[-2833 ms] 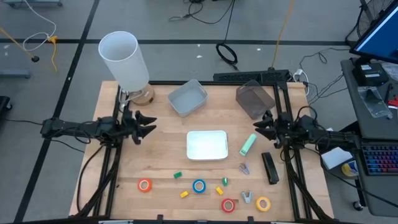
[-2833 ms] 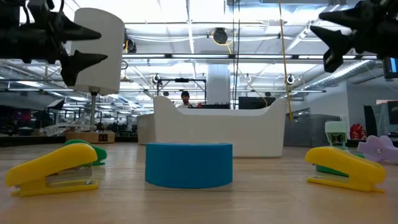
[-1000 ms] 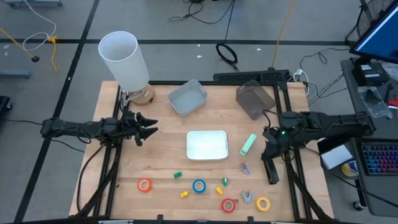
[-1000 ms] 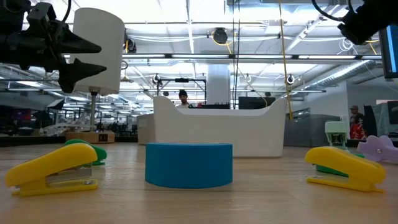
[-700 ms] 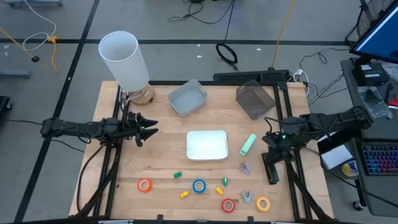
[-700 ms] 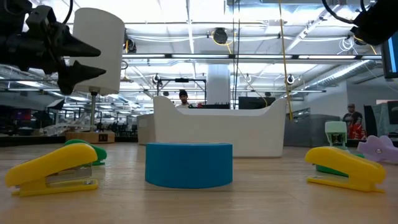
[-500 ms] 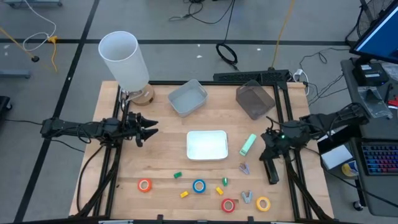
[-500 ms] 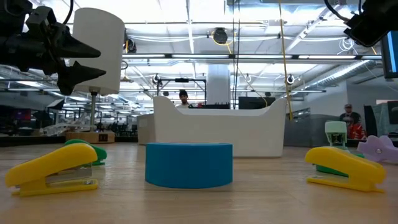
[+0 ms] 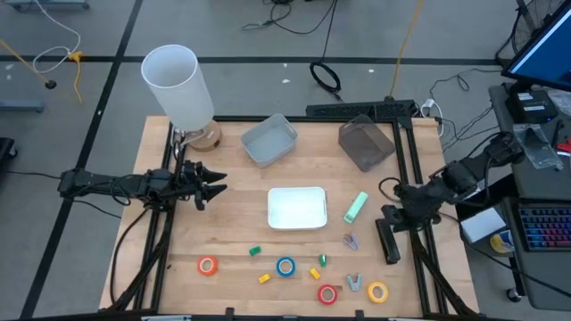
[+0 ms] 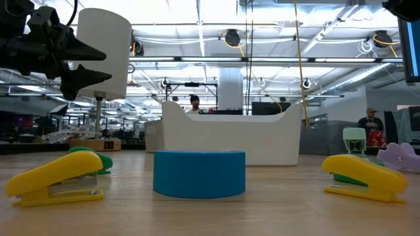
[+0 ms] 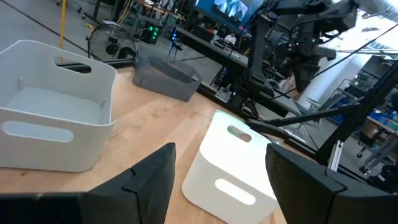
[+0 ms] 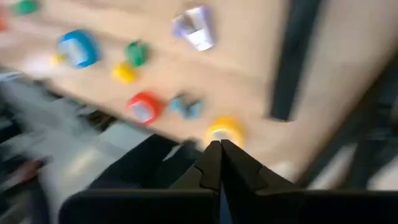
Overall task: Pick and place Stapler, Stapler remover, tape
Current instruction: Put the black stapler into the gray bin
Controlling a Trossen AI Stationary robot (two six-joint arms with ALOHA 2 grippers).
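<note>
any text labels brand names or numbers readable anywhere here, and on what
None can be read.
Monitor at the right edge of the high view: lit blue, its content too small to read.
Screens in the room, seen in the left wrist view: too blurred to read.
Black stapler, tape rolls and bins: no marking shows.

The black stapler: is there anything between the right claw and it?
Nothing visible stands in the way. In the high view the right claw, shut and holding nothing, hangs over the far end of the black stapler, which lies alone near the table's right edge.
</note>
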